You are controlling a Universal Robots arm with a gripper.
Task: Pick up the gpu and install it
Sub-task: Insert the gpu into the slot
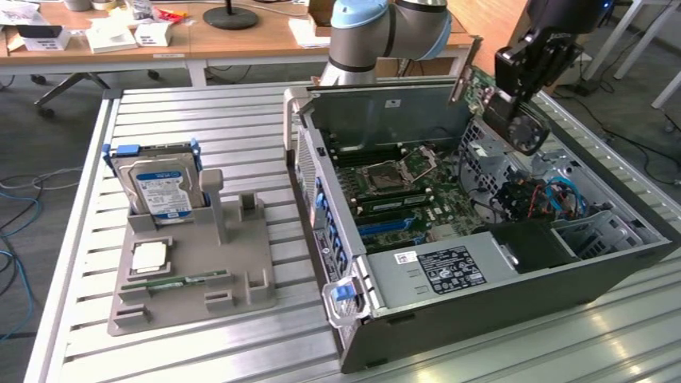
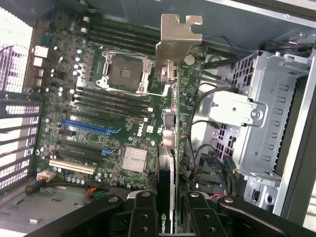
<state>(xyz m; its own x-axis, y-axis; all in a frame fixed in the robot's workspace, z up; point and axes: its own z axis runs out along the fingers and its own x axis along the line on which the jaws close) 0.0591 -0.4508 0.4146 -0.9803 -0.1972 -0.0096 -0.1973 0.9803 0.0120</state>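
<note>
Exterior view: At the exterior view's far right, the end effector (image 1: 509,92) clasps the gpu (image 1: 476,86) above the open computer case (image 1: 596,279) on the worktop (image 1: 191,120).

Wrist view: The card hangs edge-on over the motherboard (image 2: 123,98), bracket (image 2: 177,37) leading, crosswise to the slots.

Heads up: in the wrist view the graphics card (image 2: 169,123) sits edge-on, so you can't see its faces, and its near end is buried between the gripper (image 2: 165,219) fingers (image 2: 143,215), which the frame edge chops off. In the exterior view the arm (image 1: 388,28) is cut off at 12 o'clock. The hard drive (image 1: 163,187) label, at 9 o'clock from the case (image 1: 553,287), is too small to read.
</note>
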